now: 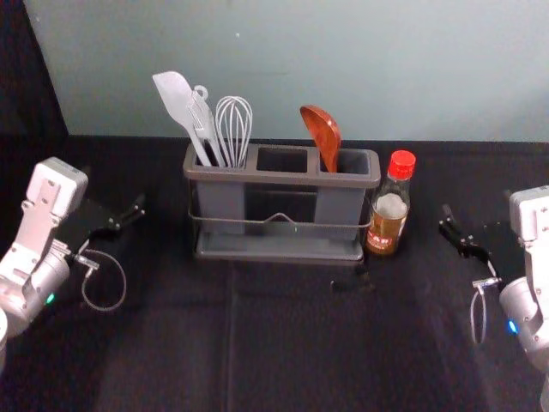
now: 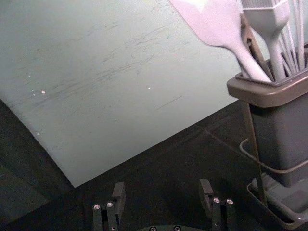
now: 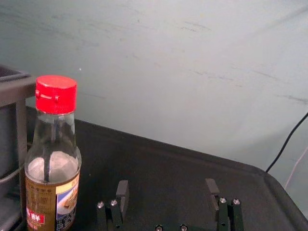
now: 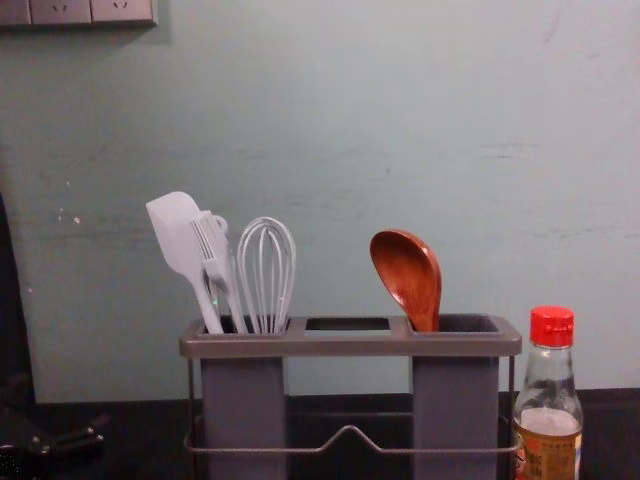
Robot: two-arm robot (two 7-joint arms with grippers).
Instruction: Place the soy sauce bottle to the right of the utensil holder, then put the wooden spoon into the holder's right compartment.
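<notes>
From the right wrist view I read my right hand (image 3: pixel 167 185) as spread, its fingers well apart with nothing between them. The soy sauce bottle (image 3: pixel 53 197) stood upright off to that hand's inner side, with the end of the utensil holder (image 3: pixel 13 94) just past it. The left wrist view gave me the left hand (image 2: pixel 162 185), also parted and gripping nothing, with the spatula (image 2: pixel 216 24) and the opposite end of the holder inward of it. On the head view, both hands hung over the table (image 1: pixel 154 343), one out beyond each end of the holder. The bottle sat between the holder and my right hand, to that hand's left and a little farther forward, its long axis vertical, so the right hand was clearly the nearer one. The wooden spoon (image 1: pixel 322 133) lay farther to that hand's left, bowl up in the right compartment (image 1: pixel 354 161). The chest view agreed: the spoon leaned toward my left hand's side, and the bottle was just beside the holder, though I couldn't tell whether they touched. I judged both placements done, leaving only a retreat; I'd have taken the right hand outward, away from the bottle, since an inward swing might have knocked it.
</notes>
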